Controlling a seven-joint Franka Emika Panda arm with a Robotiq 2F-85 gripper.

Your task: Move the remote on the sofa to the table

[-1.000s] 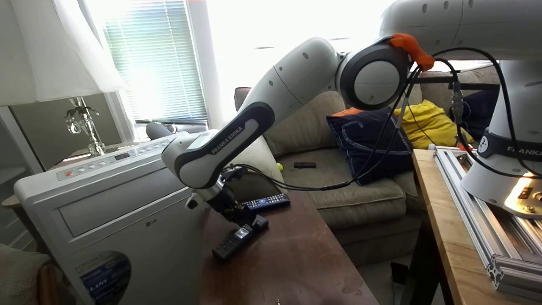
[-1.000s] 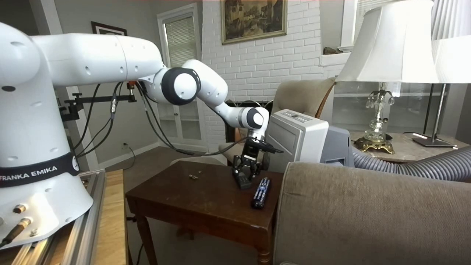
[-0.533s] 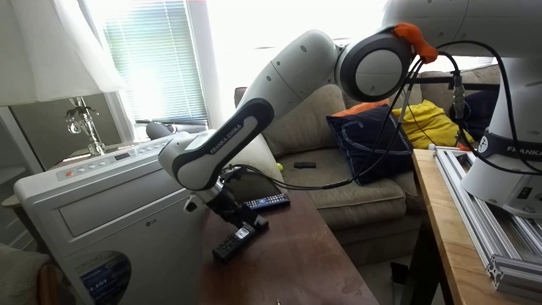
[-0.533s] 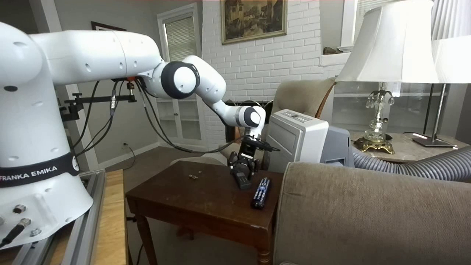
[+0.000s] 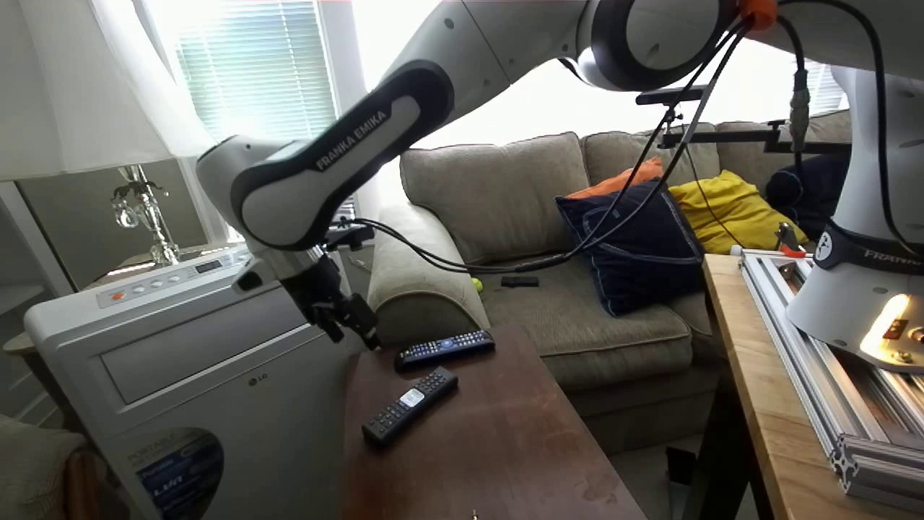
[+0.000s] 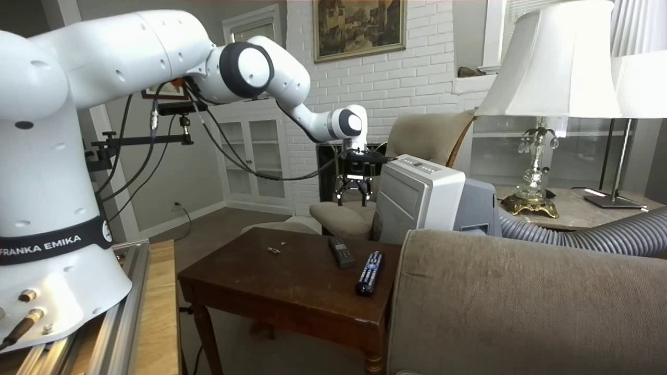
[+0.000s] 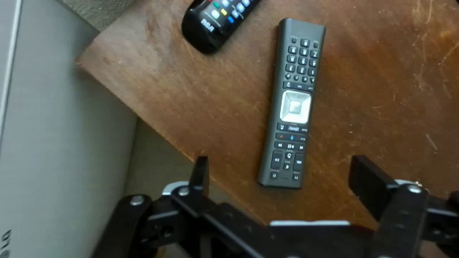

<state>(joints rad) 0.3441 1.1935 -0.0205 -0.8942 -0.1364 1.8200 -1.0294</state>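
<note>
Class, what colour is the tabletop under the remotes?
The tabletop is reddish-brown, clearest in the wrist view.

White rounded arm (image 6: 161,44), black joint bands (image 6: 228,69), FRANKA EMIKA lettering (image 6: 40,246), black cables (image 5: 543,263), black fingers (image 7: 371,186), silver screws (image 7: 137,200)

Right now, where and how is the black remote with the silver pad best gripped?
I would grip the black remote at mid-length, from straight above, jaws closing on its long sides. It lies flat on the table, buttons up, long and slim, bare wood along both sides. In the wrist view, the open gripper stands roughly across its width; the RCA remote lies nearest its number-key end.
</note>
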